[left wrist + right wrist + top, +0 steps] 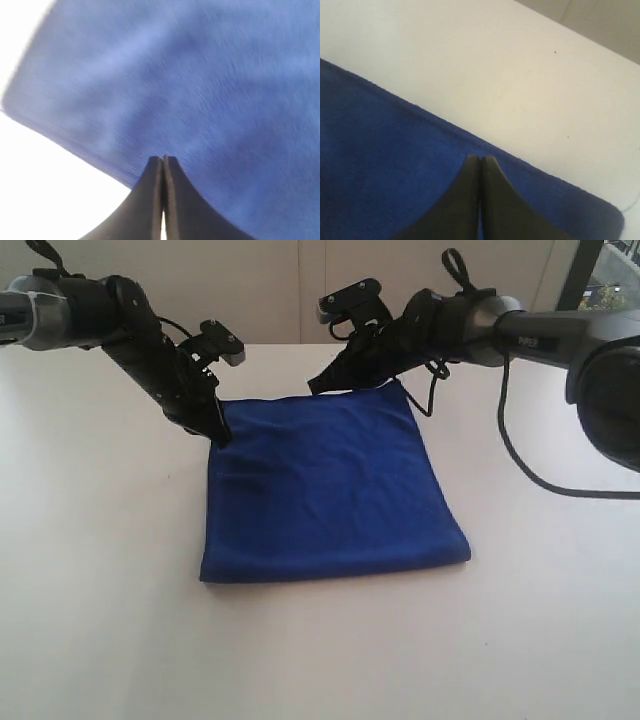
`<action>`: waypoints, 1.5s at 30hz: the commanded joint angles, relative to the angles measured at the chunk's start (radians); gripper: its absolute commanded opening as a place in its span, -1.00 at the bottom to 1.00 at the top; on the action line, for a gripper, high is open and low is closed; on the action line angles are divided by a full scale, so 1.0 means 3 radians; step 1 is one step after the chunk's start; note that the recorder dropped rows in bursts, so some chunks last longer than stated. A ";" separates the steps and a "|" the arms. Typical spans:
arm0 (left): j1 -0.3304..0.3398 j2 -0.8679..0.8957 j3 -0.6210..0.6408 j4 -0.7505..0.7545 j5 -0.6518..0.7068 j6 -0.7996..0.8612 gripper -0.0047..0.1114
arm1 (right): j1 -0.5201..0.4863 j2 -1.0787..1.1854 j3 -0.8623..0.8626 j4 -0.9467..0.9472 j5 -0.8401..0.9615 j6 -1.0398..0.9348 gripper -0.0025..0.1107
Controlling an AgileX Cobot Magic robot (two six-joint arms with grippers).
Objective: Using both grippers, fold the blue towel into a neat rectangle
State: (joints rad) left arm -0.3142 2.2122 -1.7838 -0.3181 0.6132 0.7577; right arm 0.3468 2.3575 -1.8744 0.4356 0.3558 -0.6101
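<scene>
White bench (100, 620). Exterior: blue towel (330, 490) lies mid-bench, seemingly folded once; left claw (220, 432) at its far-left corner, right claw (318, 385) on far edge. Left wrist: claw closed, tips over cloth. Right wrist: same, at hem; pinch unclear. Next likely another fold: needs sure corner grips. No containers.

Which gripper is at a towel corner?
The left gripper, at the far-left corner of the blue towel; the right gripper is along its far edge.
</scene>
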 commanded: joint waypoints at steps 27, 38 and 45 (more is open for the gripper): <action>0.0012 0.0406 0.0030 -0.0309 -0.1387 -0.0151 -0.92 | -0.0399 0.0254 0.0242 -0.0019 -0.0088 0.0435 -0.96; 0.0012 0.0258 0.0030 -0.0309 -0.1266 -0.0158 -0.92 | -0.0451 0.0166 0.0242 -0.0011 -0.0196 0.0665 -0.96; 0.0019 -0.0085 0.0030 -0.0295 -0.0982 -0.0282 -0.92 | -0.0571 -0.0147 0.0277 0.0002 0.0172 0.0737 -0.96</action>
State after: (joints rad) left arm -0.3142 2.2307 -1.7779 -0.3999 0.2689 0.7046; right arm 0.1979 2.3646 -1.8039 0.4344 0.3678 -0.4027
